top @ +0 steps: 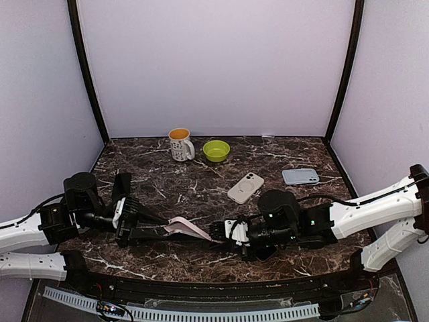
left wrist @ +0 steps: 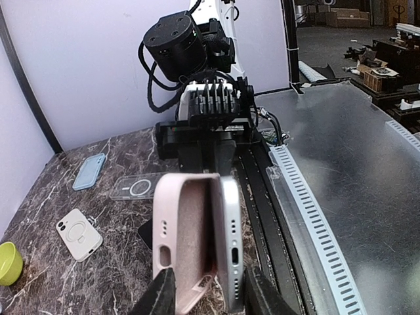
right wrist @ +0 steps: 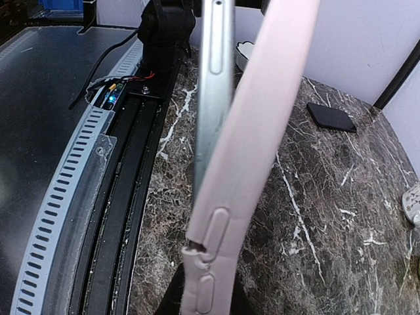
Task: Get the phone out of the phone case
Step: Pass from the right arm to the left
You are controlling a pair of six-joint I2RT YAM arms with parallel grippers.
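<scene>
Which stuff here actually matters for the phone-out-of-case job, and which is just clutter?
In the job:
pink case
phone, partly peeled out of it
left pincer, part open around phone and case at one end
right pincer, shut on the case's other end

Lying about:
mug
green bowl
white case
blue case
clear case

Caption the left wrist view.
Left gripper is part open around silver phone and pink case, peeled apart at the near end; right gripper holds the far end.
</scene>
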